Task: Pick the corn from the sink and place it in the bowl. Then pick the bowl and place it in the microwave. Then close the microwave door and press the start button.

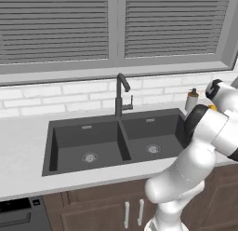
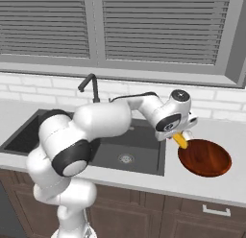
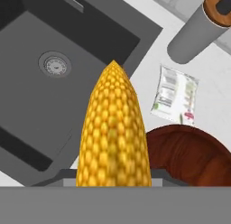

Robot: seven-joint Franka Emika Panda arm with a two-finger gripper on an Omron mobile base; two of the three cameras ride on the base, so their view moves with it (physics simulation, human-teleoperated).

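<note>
A: Count of corn [image 3: 113, 137]: one cob, yellow.
B: Confirmed. Bowls?
A: One bowl [image 2: 205, 158], reddish-brown, round.
B: Sinks?
A: One sink [image 1: 114, 140], two basins, so two round drains [image 1: 89, 157] as well.
B: Faucets?
A: One black faucet [image 1: 121, 96].
B: Noted on the counter [image 1: 23, 146] behind: one grey dispenser bottle [image 3: 195, 32] with a brown top. One flat white packet [image 3: 175, 94] beside it.
A: Agreed, one of each. Window blinds?
B: Two slatted blinds [image 1: 53, 25], side by side.
A: Cabinet handles under the sink?
B: Two upright handles [image 1: 126, 214] in the left base view; one horizontal handle [image 2: 216, 211] in the right base view.
A: Robot arms?
B: One arm [image 2: 91, 131], one gripper [image 2: 180, 137].
</note>
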